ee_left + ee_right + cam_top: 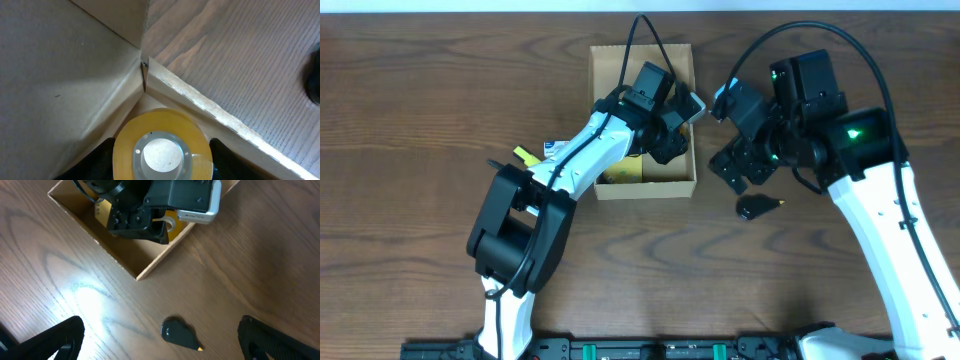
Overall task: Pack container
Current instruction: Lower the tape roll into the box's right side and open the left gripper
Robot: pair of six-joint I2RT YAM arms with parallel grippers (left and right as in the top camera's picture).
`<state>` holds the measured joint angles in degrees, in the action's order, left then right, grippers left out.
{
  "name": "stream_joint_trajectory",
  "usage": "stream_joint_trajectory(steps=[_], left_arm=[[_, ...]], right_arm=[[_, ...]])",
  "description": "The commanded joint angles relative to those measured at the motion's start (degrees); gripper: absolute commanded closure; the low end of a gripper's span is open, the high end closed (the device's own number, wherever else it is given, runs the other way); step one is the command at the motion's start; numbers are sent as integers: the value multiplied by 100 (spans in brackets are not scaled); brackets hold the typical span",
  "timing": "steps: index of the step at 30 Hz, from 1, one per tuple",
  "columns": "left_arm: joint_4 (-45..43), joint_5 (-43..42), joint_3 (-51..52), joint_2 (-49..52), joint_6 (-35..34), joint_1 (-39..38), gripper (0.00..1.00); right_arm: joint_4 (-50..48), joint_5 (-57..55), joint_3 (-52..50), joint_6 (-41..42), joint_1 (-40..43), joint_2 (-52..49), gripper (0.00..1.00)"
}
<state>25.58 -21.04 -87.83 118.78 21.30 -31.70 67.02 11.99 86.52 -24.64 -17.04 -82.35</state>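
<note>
Container (615,75) sits open on the wooden table (420,120), toward the far edge; overhead, the left gripper (662,148) reaches into its near right corner; the left wrist view shows the grasp up close, dark fingers (102,157) pressed to both sides of a yellow tape roll (160,145); the right gripper (738,170) is spread wide; its wrist view shows a small black item (177,334) on the table beneath.

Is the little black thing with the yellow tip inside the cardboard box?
No, the black thing lies on the table outside the box, just past its corner.
</note>
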Motion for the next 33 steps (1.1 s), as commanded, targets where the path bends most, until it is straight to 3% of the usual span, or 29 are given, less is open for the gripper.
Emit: stream_joint_trajectory(steps=[1,33], left_arm=[[11,-85,-39,74,111,17,72],[138,-317,-39,74,240,-22,41]], right_arm=[[2,22,-9,39,35,101,1],[2,22,-9,39,35,101,1]])
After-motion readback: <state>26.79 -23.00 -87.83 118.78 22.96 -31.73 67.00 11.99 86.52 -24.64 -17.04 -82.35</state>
